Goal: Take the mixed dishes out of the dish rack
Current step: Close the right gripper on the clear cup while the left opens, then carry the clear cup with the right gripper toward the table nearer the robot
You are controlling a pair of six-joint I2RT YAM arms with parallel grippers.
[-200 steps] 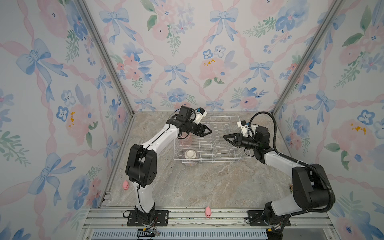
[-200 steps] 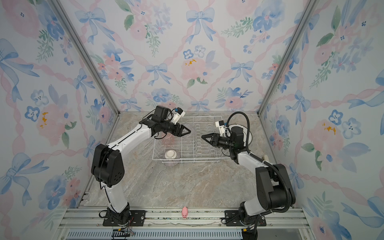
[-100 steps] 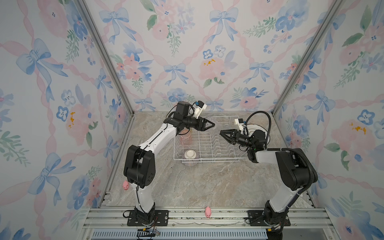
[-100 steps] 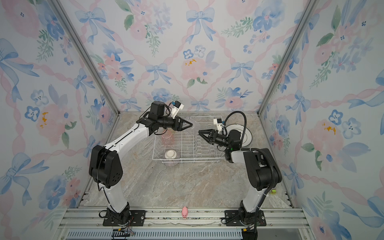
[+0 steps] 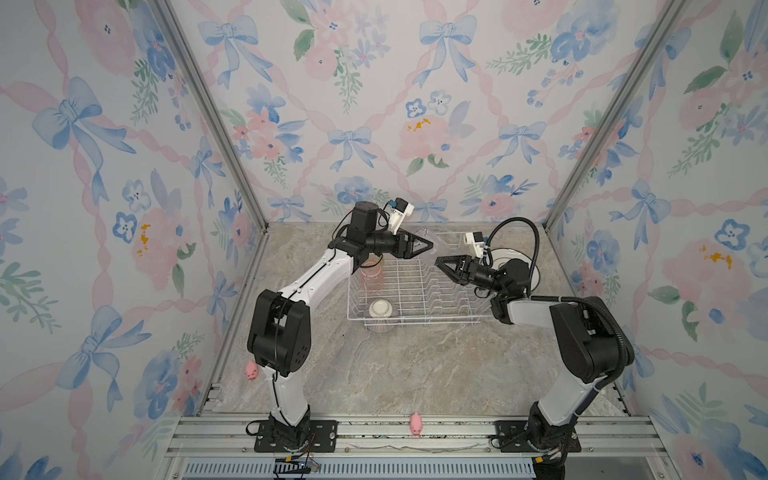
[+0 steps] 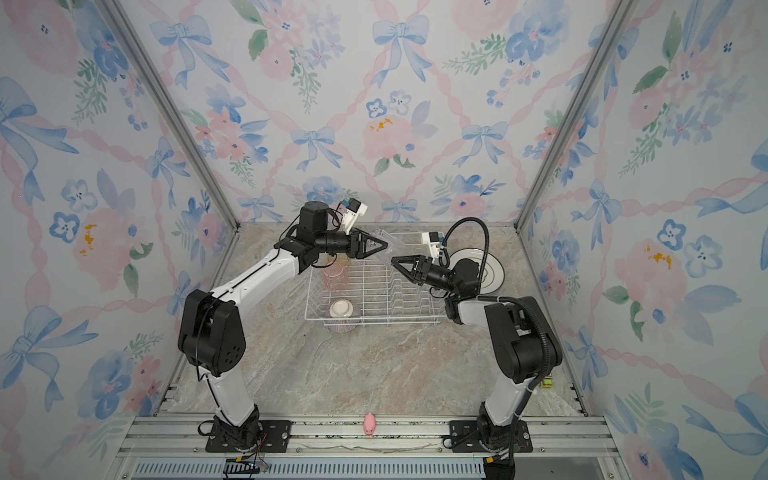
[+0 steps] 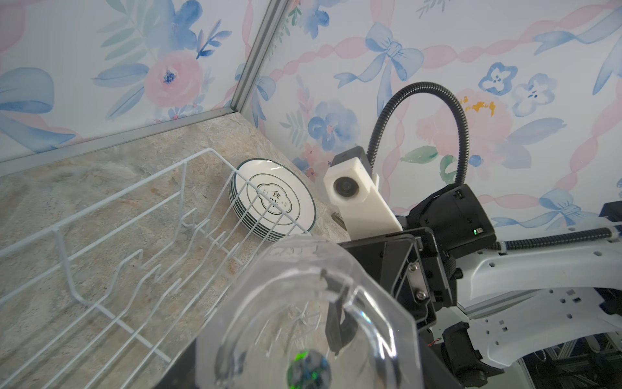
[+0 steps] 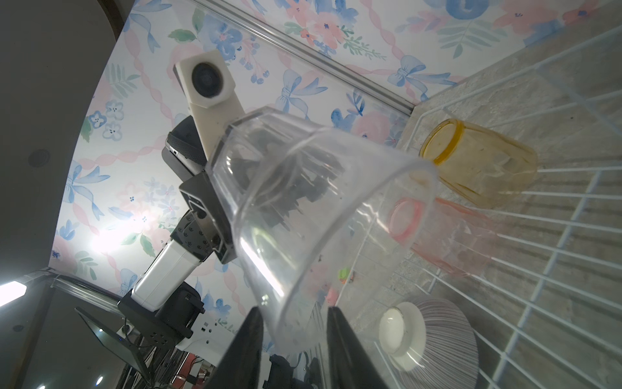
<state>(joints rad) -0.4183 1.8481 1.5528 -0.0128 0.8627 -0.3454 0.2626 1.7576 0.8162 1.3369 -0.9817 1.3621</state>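
I'm watching both arms meet over the dish rack, which sits on the table toward 12 o'clock in both top views. My left gripper reaches in from 9 o'clock. Its fingers are clamped on the clear glass at the base end and carry it in the air above the rack's far rim, at about 12 o'clock of the rack. The glass lies tipped on its side, with its open mouth pointing toward 3 o'clock.

My right gripper comes in from 3 o'clock, facing that mouth. Its fingers stand partly apart. In the right wrist view the lip of the glass dips between them, but I can't tell whether either finger touches it.

Inside the rack, the yellow glass stands at 11 o'clock and the pink glass is just beside it at 10 o'clock, both half hidden under my left arm in the top views. The striped bowl sits upside down at the 7 o'clock corner, white foot up. The prong rows on the right half of the rack hold nothing.

The stack of plates rests on the table outside the rack at 3 o'clock, close to its side wall and partly behind my right wrist.
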